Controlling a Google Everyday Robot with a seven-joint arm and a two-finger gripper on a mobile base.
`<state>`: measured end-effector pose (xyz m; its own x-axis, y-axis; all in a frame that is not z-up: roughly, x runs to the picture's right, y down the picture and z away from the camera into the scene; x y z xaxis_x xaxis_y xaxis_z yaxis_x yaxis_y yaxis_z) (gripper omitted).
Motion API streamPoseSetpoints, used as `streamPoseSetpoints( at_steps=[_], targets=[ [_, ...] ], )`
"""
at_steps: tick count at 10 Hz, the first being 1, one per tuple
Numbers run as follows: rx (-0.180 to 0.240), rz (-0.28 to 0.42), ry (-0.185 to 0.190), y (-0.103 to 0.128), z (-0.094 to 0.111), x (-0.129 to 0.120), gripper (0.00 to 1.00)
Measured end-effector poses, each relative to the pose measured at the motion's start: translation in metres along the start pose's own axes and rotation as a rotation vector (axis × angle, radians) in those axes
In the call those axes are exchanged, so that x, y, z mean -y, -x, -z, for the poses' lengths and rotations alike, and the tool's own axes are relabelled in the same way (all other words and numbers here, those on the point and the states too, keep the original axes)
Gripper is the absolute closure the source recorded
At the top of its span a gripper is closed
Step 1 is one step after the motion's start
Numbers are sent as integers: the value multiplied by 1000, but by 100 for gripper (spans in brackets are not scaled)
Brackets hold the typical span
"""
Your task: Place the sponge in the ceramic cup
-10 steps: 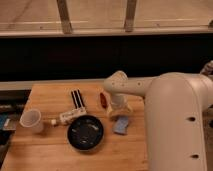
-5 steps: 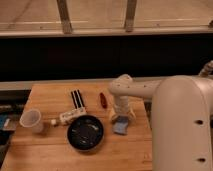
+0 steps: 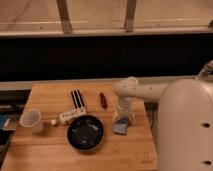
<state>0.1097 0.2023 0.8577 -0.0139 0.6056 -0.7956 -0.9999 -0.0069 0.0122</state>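
Observation:
The light-blue sponge [image 3: 120,129] lies flat on the wooden table [image 3: 45,155], to the right of the black bowl. My gripper [image 3: 123,119] hangs from the white arm [image 3: 150,92] directly over the sponge, its tip at the sponge's far edge and hiding part of it. The pale ceramic cup [image 3: 31,120] stands upright near the table's left edge, far from the gripper, with the bowl between them.
A black round bowl [image 3: 85,132] sits at the table's front middle. A white tube-like packet [image 3: 67,116] lies between cup and bowl. Black strips [image 3: 76,98] and a red object [image 3: 102,99] lie further back. The robot's white body [image 3: 185,130] fills the right side.
The gripper has come down and toward the front, from above the table's middle right to just over the sponge. The sponge, cup and bowl have stayed put.

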Motion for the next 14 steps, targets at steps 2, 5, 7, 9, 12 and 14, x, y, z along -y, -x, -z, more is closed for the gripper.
streamPoseSetpoints(
  at_steps=[2, 5, 7, 9, 12, 14],
  targets=[
    [-4, 2, 15, -1, -2, -1, 70],
    [26, 7, 27, 3, 9, -1, 98],
    [94, 18, 29, 9, 36, 0, 100],
    [194, 63, 34, 24, 76, -11, 100],
    [339, 176, 34, 51, 134, -58, 100],
    [432, 274, 22, 68, 176, -99, 100]
  ],
)
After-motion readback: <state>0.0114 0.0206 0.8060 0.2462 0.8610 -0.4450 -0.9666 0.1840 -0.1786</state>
